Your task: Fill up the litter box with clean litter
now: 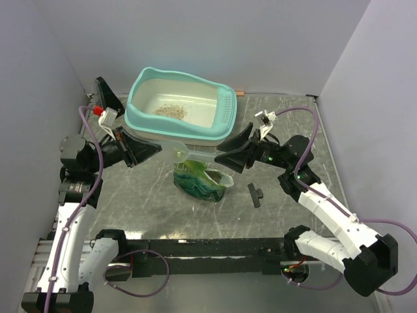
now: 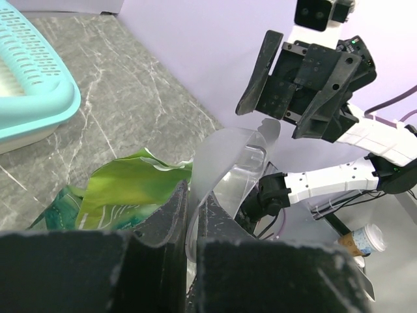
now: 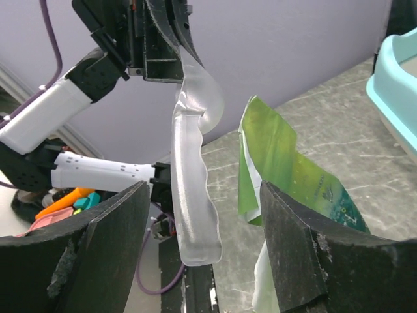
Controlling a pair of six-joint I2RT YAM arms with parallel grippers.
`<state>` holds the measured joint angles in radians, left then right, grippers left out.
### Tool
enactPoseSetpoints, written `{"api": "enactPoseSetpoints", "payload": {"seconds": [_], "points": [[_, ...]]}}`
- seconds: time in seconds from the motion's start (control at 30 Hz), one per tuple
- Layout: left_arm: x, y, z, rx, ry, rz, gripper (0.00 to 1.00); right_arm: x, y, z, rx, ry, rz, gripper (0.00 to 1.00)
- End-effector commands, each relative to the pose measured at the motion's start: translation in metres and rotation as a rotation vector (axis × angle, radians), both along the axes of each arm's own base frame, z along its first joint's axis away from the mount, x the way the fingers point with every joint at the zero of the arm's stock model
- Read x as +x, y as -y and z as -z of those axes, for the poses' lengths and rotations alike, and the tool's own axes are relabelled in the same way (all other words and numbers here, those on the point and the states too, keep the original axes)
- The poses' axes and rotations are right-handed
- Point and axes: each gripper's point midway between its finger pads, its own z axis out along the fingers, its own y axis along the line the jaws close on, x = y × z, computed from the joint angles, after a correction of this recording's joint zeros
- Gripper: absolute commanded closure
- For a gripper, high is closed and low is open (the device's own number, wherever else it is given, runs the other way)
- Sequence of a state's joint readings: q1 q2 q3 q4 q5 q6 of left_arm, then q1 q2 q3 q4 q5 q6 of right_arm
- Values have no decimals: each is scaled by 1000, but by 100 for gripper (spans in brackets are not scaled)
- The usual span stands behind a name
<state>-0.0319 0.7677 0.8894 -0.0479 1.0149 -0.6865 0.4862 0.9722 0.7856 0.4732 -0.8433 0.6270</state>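
The turquoise-rimmed litter box (image 1: 144, 119) stands at the back centre, with a small patch of beige clean litter (image 1: 171, 111) on its cream floor. My left gripper (image 1: 158, 150) is shut on the bowl edge of a translucent scoop (image 1: 178, 152), held above the green pouch (image 1: 202, 181). In the left wrist view the fingers (image 2: 171, 215) pinch the scoop's (image 2: 228, 163) rim. My right gripper (image 1: 225, 151) is open, its jaws on either side of the scoop handle (image 3: 192, 195) without touching it. I see no granules in the scoop.
The green pouch (image 3: 280, 169) stands open in front of the box, under the scoop. A small black clip (image 1: 254, 194) lies to the right of the pouch. The litter box corner shows in the left wrist view (image 2: 39, 98) and in the right wrist view (image 3: 399, 91).
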Motion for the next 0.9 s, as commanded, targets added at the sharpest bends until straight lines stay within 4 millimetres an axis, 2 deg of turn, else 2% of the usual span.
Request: {"api": "enactPoseSetpoints", "payload": {"seconds": [0.0, 0.3, 0.63, 0.87], "points": [[-4, 0, -12, -8, 66, 19, 99, -7, -1, -13, 53, 51, -46, 28], [0, 0, -13, -16, 68, 23, 99, -11, -3, -8, 69, 10, -86, 31], [3, 0, -8, -17, 62, 18, 99, -15, -5, -10, 90, -8, -124, 40], [2, 0, -10, -14, 66, 21, 99, -15, -9, -10, 94, -11, -130, 41]]}}
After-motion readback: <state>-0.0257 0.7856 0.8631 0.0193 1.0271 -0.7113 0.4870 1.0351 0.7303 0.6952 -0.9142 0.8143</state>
